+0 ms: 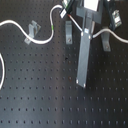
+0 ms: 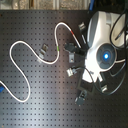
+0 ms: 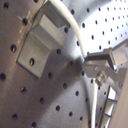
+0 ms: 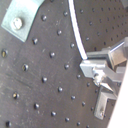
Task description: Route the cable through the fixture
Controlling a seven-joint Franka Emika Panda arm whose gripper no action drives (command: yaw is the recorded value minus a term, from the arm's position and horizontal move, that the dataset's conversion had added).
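Your claw (image 4: 92, 67) is pinching the cable (image 1: 44, 40), fingers narrow on the white cord in both wrist views. The cable is lying in loose curves across the perforated worktop (image 1: 40, 90), running from the worktop's edge past a bracket fixture (image 1: 33, 30) to the red band (image 1: 53, 27) close by the claw. A second bracket (image 3: 42, 42) is sitting just beside the held stretch. Judging by its slack curves, the cord is light, limp and likely slippery. You are best gripping near the banded end, keeping tension gentle.
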